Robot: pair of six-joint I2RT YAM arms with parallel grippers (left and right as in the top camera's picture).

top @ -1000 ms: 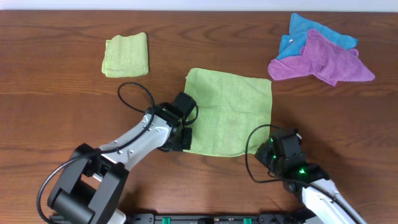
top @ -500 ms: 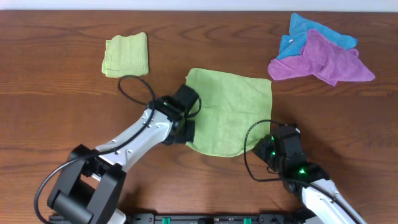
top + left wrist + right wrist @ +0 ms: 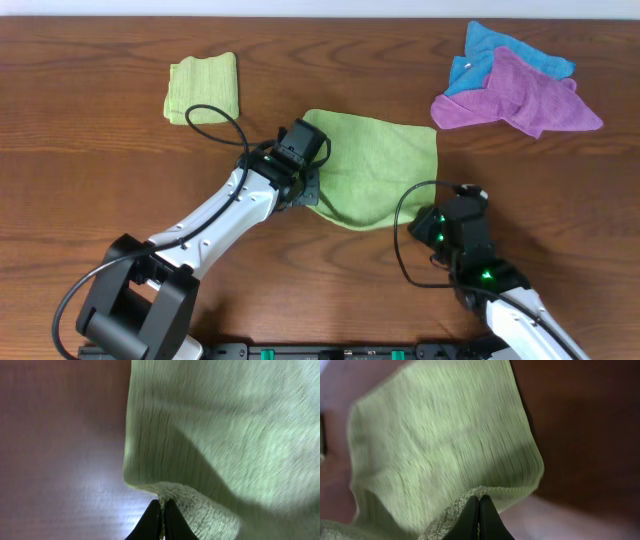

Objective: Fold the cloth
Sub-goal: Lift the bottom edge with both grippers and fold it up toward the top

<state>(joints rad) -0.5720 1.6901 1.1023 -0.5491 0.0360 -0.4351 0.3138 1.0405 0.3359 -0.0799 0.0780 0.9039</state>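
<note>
The light yellow-green cloth (image 3: 380, 165) lies in the middle of the table, its near edge lifted and curled toward the back. My left gripper (image 3: 308, 190) is shut on the cloth's near left corner (image 3: 165, 494), held above the wood. My right gripper (image 3: 432, 222) is shut on the near right corner (image 3: 485, 491). In the left wrist view the cloth (image 3: 225, 430) hangs away from the fingers (image 3: 161, 512). In the right wrist view the cloth (image 3: 435, 435) spreads ahead of the shut fingers (image 3: 479, 510). No white tag shows.
A small folded green cloth (image 3: 203, 88) lies at the back left. A purple cloth (image 3: 520, 95) and a blue cloth (image 3: 500, 52) lie bunched at the back right. Bare wood table (image 3: 90, 180) surrounds them.
Both grippers have moved toward the back of the table, carrying the cloth's near corners up and over. The cloth's near edge has risen and its visible area has shrunk.
</note>
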